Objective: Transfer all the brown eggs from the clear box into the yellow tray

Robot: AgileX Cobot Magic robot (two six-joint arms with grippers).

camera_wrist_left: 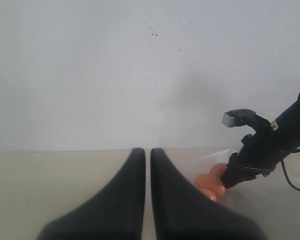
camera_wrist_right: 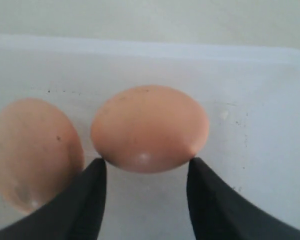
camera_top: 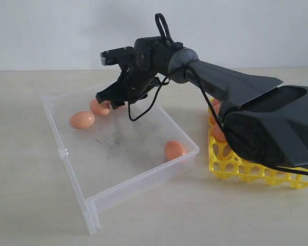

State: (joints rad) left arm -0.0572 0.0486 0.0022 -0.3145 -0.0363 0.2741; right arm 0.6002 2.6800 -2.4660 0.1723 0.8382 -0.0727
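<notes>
1. Near the far wall of the clear box (camera_top: 143,177), one brown egg (camera_wrist_right: 150,129) lies just beyond the fingertips of the right gripper (camera_wrist_right: 146,161). Its two dark fingers (camera_wrist_right: 92,195) stand partly open, not yet closed on it. The egg rests on the box floor.
2. A second egg (camera_top: 82,120) lies just beside the first, toward the box's left wall.
3. A third egg (camera_top: 174,150) lies at the box's right corner, close against the wall and well apart from the other two.
4. Dark scuffs (camera_top: 110,141) mark the box floor between the eggs.
5. The right arm (camera_top: 236,87) reaches in over the box's far right wall.
6. The yellow tray (camera_top: 236,166) stands just outside the box's right corner, mostly hidden behind the arm. At least two tray eggs (camera_top: 218,133) show in its cups.
7. The left gripper (camera_wrist_left: 147,165) is outside the box and off to one side of it. Its fingers are almost together, with only a thin slit between them and nothing in it.
8. The box rests on a pale table (camera_top: 31,205).
</notes>
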